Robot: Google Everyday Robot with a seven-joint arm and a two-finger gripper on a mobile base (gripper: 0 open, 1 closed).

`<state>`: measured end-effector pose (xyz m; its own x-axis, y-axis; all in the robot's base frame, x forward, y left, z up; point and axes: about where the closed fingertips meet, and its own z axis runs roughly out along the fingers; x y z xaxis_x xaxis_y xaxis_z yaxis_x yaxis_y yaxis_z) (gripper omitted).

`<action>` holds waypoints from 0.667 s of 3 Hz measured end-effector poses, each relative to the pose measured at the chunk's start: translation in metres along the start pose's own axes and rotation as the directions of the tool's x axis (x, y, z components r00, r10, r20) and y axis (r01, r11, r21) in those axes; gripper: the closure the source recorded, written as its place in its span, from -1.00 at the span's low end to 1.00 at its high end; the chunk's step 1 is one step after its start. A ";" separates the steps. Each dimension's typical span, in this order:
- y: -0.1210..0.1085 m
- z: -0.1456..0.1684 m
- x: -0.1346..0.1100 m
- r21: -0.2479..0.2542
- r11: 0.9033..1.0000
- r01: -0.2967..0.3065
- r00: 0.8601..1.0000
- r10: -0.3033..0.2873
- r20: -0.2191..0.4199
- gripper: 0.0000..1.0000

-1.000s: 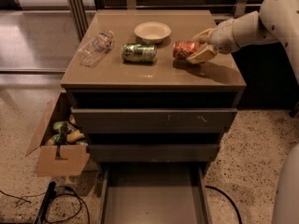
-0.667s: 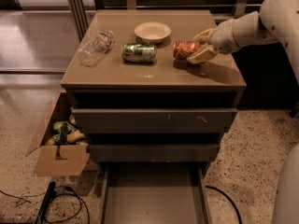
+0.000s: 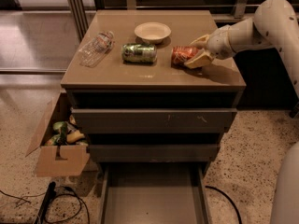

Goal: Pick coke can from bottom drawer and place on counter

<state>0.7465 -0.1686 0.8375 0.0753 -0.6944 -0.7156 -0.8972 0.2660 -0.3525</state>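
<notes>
Red coke can (image 3: 181,55) on the counter (image 3: 154,76), grip unchanged

The arm has come down a little; the gripper (image 3: 198,51), at three o'clock, stays clamped around the can. The bottom drawer (image 3: 152,199), at six o'clock, stands open; only release seems left.

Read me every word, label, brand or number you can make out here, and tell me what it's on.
No text is readable.
coke can, at the gripper on the counter: pale markings, too blurred.
green can: markings too blurred.
plastic bottle: label too blurred.
</notes>
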 end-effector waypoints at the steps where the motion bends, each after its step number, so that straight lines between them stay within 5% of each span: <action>1: 0.000 0.000 0.000 0.000 1.000 0.000 1.000 0.000 0.000 0.63; 2: 0.000 0.000 0.000 0.000 1.000 0.000 1.000 0.000 0.000 0.17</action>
<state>0.7465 -0.1686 0.8375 0.0753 -0.6944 -0.7156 -0.8972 0.2660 -0.3525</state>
